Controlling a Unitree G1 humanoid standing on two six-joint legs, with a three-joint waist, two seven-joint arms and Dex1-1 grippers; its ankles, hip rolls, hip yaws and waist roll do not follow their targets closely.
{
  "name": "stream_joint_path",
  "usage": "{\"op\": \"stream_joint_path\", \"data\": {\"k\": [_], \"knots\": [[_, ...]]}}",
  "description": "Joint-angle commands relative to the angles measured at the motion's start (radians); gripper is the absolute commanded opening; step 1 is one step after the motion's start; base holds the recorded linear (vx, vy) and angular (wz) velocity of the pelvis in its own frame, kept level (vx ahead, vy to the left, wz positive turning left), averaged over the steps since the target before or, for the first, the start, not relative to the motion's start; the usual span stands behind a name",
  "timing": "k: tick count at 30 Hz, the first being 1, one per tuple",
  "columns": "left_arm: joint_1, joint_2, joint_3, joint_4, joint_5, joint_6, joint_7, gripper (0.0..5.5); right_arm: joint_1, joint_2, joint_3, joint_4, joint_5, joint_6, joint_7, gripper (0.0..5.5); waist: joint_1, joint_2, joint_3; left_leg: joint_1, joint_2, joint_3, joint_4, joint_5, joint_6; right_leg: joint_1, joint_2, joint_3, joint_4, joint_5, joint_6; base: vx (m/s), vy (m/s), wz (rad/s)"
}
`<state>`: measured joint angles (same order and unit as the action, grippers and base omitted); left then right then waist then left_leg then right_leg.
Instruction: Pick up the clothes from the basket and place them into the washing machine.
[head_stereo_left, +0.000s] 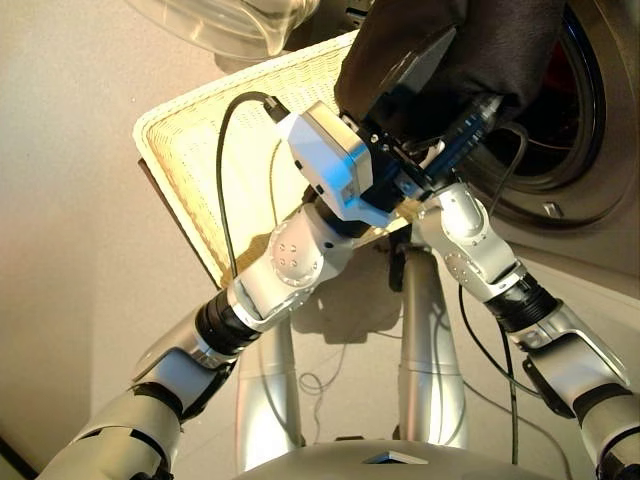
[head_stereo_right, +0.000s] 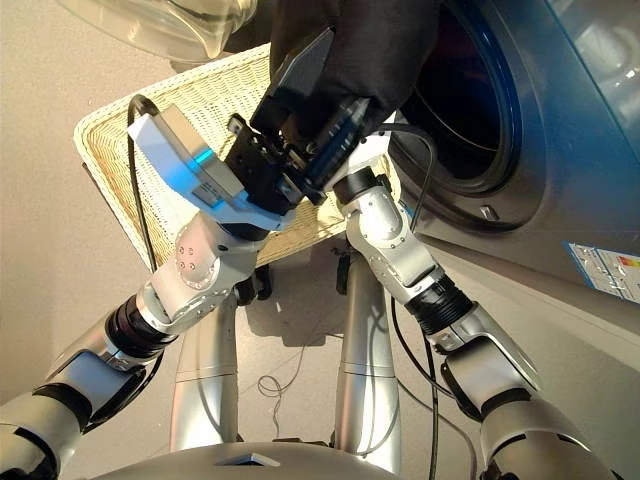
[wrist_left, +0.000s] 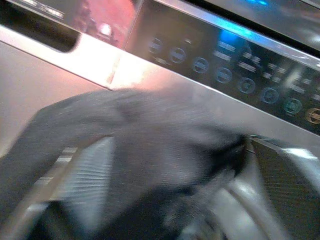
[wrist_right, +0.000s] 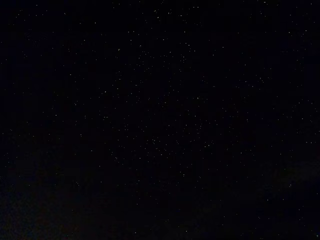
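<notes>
**Inspector:** Report the grippers first.

**Observer:** Both are raised together in front of the machine, and the black garment (head_stereo_left: 470, 45) is draped over the right one. The left gripper (head_stereo_left: 400, 150) sits in front of the cloth's lower edge; the right gripper (head_stereo_right: 330, 100) is buried beneath it. Its wrist view is wholly dark. The left fingers stand wide open; how far the right ones do, I cannot tell; the cloth covers them.

**Inspector:** Does the cloth touch anything else?

**Observer:** It hangs over the right gripper just at the porthole's edge, at about 9 o'clock of the opening. In the left wrist view the grey-black fabric fills the foreground, with the machine's control panel (wrist_left: 235, 75) beyond it.

**Inspector:** Surroundings?

**Observer:** The washing machine (head_stereo_right: 560, 170) stands at 2 o'clock from the grippers, its porthole dark, a reddish tint showing inside. The cream wicker basket (head_stereo_left: 195, 150) lies at 9 o'clock, under the left arm; the part in view holds no clothes. The glass door (head_stereo_left: 220, 20) shows at 11 o'clock.
</notes>
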<state>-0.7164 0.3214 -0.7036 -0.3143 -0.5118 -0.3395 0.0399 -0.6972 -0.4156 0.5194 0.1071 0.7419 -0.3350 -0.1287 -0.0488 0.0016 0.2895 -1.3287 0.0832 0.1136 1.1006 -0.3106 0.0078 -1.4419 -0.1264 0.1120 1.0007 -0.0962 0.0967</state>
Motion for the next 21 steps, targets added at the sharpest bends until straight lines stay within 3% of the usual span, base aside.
{"op": "stream_joint_path", "data": {"k": [1, 7, 15, 21], "knots": [[-0.024, -0.032, -0.007, 0.008, -0.009, -0.016, -0.031, 5.5, -0.042, 0.073, -0.044, -0.053, 0.054, -0.115, 0.007, 0.0, -0.009, 0.016, -0.002, -0.044, -0.008, -0.007, -0.071, 0.077, 0.06, 0.044, -0.025, -0.018, -0.021, -0.013, -0.065, 0.0, 0.0, 0.0], [0.088, 0.071, 0.051, 0.001, -0.016, -0.032, -0.034, 5.5, 0.011, 0.065, -0.16, -0.055, 0.02, -0.165, -0.056, 0.0, -0.001, 0.026, 0.004, -0.042, -0.009, -0.004, -0.071, 0.074, 0.058, 0.047, -0.024, -0.017, -0.019, -0.017, -0.065, 0.0, 0.0, 0.0], [0.177, 0.124, 0.091, -0.009, -0.025, -0.049, -0.049, 5.5, 0.048, 0.064, -0.268, -0.042, 0.063, -0.228, -0.073, 0.0, -0.002, 0.025, 0.006, -0.042, -0.012, -0.007, -0.07, 0.07, 0.057, 0.046, -0.022, -0.018, -0.019, -0.019, -0.062, 0.0, 0.0, 0.0], [0.275, 0.167, 0.123, -0.052, -0.074, -0.062, -0.075, 5.5, 0.036, 0.082, -0.337, 0.079, 0.068, -0.273, -0.141, 0.0, 0.01, 0.032, 0.008, -0.046, -0.012, -0.003, -0.07, 0.067, 0.055, 0.044, -0.021, -0.017, -0.017, -0.022, -0.061, 0.0, 0.0, 0.0]]}}
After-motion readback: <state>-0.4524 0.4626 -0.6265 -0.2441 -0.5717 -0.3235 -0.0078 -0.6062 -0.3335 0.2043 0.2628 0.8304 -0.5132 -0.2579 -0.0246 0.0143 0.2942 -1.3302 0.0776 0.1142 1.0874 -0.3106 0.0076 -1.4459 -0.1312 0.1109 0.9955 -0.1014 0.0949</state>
